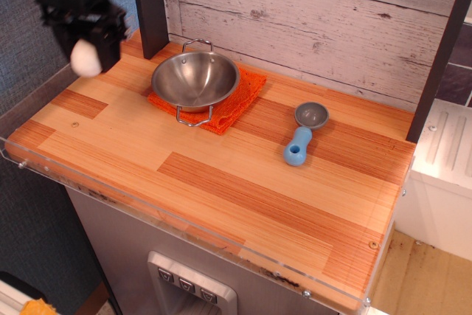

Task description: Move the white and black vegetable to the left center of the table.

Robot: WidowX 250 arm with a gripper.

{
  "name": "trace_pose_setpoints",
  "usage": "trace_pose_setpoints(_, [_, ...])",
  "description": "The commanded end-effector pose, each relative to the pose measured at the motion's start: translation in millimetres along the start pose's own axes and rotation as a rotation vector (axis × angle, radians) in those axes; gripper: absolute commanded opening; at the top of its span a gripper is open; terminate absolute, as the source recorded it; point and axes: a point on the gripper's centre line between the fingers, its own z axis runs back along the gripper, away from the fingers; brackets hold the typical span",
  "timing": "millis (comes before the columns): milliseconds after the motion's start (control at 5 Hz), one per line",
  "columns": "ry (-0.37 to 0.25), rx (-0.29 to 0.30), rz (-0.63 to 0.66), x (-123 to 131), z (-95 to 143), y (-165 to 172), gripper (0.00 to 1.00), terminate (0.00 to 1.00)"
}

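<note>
We find no brand, label or writing that we can read anywhere in this view; the grey panel under the front edge carries three small buttons whose marks are too small to make out.

The table (243, 182) is a top of light and reddish-brown planks with a clear acrylic rim along its front and left edges. Behind it runs a wall of whitewashed, weathered boards, and to the left we see dark grey textured fabric. A dark upright post stands at the back left corner and another at the right edge, beyond which sits a white ribbed unit over a pale wooden floor.

At the upper left, the black gripper (86, 55) hangs above the left edge of the table, clamped on the white and black vegetable (85, 58), which shows as a white rounded ball at the fingers' lower end, clear of the wood. We cannot see its black band from here.

Toward the back, a steel bowl (195, 79) with wire handles sits on an orange cloth (234, 101). Well apart to the right lies a grey scoop with a blue handle (302, 135), handle pointing toward the front.
</note>
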Motion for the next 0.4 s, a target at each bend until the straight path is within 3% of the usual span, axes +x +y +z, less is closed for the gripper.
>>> trace_pose_setpoints(0, [-0.062, 0.041, 0.077, -2.7, 5.4, 12.2, 0.00, 0.00])
trace_pose_setpoints(200, [-0.065, 0.044, 0.097, -2.1, 2.5, 17.3, 0.00, 0.00])
